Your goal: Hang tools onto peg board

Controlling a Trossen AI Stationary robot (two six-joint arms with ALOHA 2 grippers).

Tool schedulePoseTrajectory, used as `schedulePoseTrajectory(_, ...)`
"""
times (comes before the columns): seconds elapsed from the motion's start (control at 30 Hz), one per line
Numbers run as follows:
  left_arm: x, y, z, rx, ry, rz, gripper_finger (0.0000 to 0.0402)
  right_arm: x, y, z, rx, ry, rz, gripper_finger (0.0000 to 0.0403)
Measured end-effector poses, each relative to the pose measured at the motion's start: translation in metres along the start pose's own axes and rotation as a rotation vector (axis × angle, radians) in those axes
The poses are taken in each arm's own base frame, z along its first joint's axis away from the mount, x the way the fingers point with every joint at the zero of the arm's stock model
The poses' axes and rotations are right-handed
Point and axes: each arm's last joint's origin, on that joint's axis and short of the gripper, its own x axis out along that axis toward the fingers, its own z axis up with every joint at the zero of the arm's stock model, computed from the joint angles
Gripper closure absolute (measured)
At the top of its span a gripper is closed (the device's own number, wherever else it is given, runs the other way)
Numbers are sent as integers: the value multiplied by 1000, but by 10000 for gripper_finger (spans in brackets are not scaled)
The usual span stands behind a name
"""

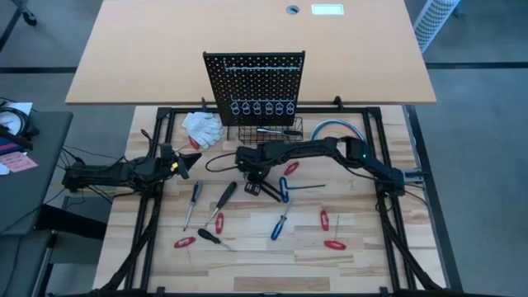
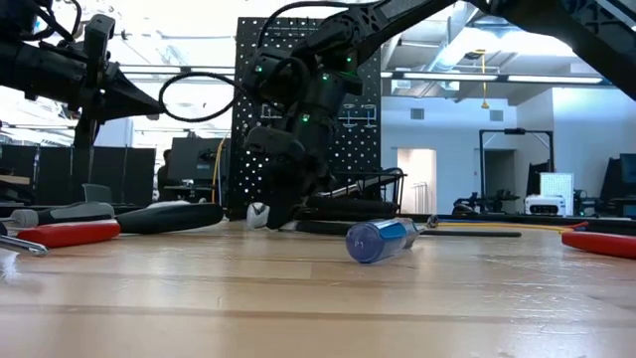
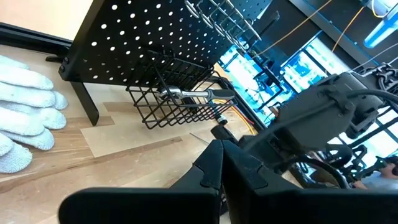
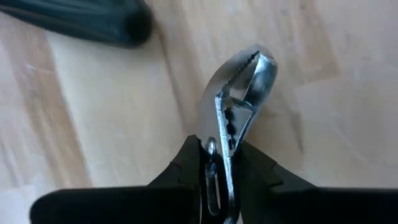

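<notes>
The black peg board (image 1: 254,82) stands upright at the table's far middle, with silver rings and a wire basket (image 1: 271,130) that holds a silver tool (image 3: 186,94). My right gripper (image 1: 252,180) reaches in from the right, just in front of the basket, and is shut on pliers whose silver head (image 4: 239,93) sticks out past the fingers. My left gripper (image 1: 188,162) hovers to the left, shut and empty; its closed fingers (image 3: 217,165) point toward the board. Screwdrivers and a blue T-shaped hex key (image 1: 285,190) lie flat on the table. My right gripper pinches the pliers between its two fingers, just behind the toothed jaws, about at the pivot (image 4: 219,155). The fingers point down at the table and stand across the pliers. The head juts out beyond the fingertips (image 4: 186,168); the handles stick out from the gripper toward the near right.
White gloves (image 1: 202,126) lie left of the basket, and a curved blue cable (image 1: 338,128) lies to its right. Black-handled and blue-handled (image 1: 280,224) screwdrivers and red-handled hex keys lie scattered over the near half of the table. A black handle (image 4: 81,22) lies close by the pliers.
</notes>
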Motion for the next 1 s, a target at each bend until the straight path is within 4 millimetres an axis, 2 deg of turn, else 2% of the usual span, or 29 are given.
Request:
schedulePoseTrajectory(0.13,0,0,0,0,0,0,401,-15,-3,2,11,-17,3,343)
schedulePoseTrajectory(0.27,0,0,0,0,0,0,401,-43,2,3,4,-51,-4,344)
schedulePoseTrajectory(0.5,0,0,0,0,0,1,401,-119,13,-4,-69,-156,-173,344)
schedulePoseTrajectory(0.57,0,0,0,0,0,1,401,-143,15,-7,-115,-200,-257,344)
schedulePoseTrajectory(0.7,0,0,0,0,0,1,401,-178,12,-8,-235,-290,-441,344)
schedulePoseTrajectory(0.83,0,0,0,0,-1,1,401,-188,0,-1,-369,-318,-578,344)
schedulePoseTrajectory(0.93,0,0,0,0,-1,1,401,-182,-12,7,-464,-305,-631,344)
schedulePoseTrajectory(1.0,0,0,0,0,-1,2,401,-169,-20,14,-516,-280,-664,344)
